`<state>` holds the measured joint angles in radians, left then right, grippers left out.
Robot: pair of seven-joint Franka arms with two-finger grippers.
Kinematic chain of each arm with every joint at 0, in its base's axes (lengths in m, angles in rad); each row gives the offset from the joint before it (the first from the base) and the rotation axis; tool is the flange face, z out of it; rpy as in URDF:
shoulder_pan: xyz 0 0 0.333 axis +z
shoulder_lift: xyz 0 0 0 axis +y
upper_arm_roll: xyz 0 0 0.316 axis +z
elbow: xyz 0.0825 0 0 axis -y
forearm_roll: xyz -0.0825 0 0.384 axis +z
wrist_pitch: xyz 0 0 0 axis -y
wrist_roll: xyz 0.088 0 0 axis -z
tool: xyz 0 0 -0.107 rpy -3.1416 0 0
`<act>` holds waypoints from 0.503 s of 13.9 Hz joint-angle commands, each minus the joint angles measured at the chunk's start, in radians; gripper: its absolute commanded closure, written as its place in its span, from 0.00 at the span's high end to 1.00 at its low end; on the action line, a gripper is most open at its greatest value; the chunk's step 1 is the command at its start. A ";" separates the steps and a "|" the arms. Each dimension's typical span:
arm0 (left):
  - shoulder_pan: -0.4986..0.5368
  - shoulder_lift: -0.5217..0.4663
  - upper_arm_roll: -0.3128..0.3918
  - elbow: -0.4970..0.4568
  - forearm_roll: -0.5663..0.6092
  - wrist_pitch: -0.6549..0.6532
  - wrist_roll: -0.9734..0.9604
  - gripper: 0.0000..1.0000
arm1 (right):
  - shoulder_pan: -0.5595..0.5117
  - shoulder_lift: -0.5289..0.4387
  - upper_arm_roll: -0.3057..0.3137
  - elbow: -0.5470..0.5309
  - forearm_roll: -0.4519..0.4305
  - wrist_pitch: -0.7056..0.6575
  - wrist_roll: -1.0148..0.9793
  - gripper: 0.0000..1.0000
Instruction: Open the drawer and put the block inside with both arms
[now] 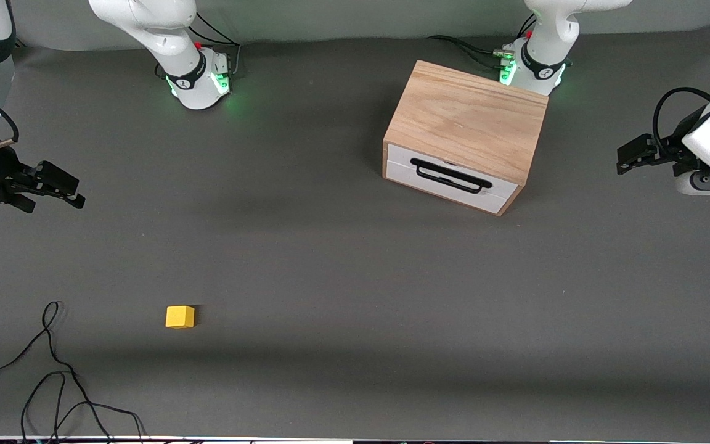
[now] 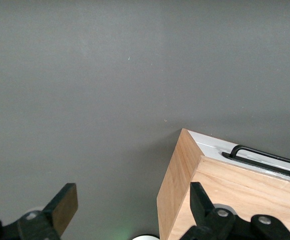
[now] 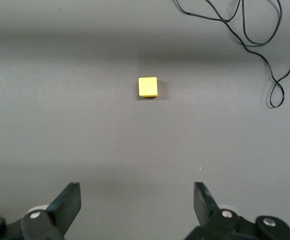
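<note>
The light oak cabinet (image 1: 466, 123) stands near the left arm's base. Its drawer (image 1: 405, 168) is shut, with a white front and a black bar handle (image 1: 450, 176). The small yellow block (image 1: 180, 316) lies on the grey table, nearer the front camera, toward the right arm's end. My left gripper (image 1: 625, 157) is open and empty, up in the air beside the cabinet at the left arm's end. My right gripper (image 1: 68, 188) is open and empty at the right arm's end. The left wrist view shows the cabinet (image 2: 185, 175), the handle (image 2: 267, 159) and the open left gripper (image 2: 133, 206). The right wrist view shows the block (image 3: 148, 87) ahead of the open right gripper (image 3: 137, 202).
A loose black cable (image 1: 53, 376) lies coiled on the table near the front edge, toward the right arm's end, close to the block. It also shows in the right wrist view (image 3: 257, 35). The two arm bases (image 1: 198, 77) stand along the back of the table.
</note>
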<state>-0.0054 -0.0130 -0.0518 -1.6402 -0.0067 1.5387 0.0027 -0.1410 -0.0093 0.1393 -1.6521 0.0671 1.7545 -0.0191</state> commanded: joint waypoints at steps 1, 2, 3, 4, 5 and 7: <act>0.002 -0.004 0.001 0.014 0.005 -0.023 0.020 1.00 | 0.006 0.008 -0.006 0.006 0.019 -0.001 -0.005 1.00; 0.002 -0.002 0.001 0.016 0.008 -0.023 0.020 1.00 | 0.006 0.009 -0.006 0.008 0.019 -0.001 -0.007 1.00; 0.002 -0.002 0.001 0.016 0.008 -0.023 0.020 1.00 | 0.006 0.009 -0.006 0.009 0.019 -0.001 -0.007 1.00; 0.004 -0.004 0.001 0.016 0.005 -0.023 0.020 1.00 | 0.008 0.008 -0.006 0.008 0.017 -0.001 -0.007 1.00; 0.002 -0.002 0.001 0.014 0.008 -0.023 0.020 1.00 | 0.006 0.009 -0.006 0.003 0.017 -0.001 -0.010 1.00; 0.002 -0.002 0.001 0.014 0.008 -0.023 0.020 1.00 | 0.001 0.014 -0.006 0.003 0.016 -0.001 -0.015 1.00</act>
<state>-0.0054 -0.0130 -0.0518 -1.6402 -0.0067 1.5382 0.0039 -0.1409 0.0000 0.1393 -1.6531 0.0671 1.7540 -0.0192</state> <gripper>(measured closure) 0.000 0.000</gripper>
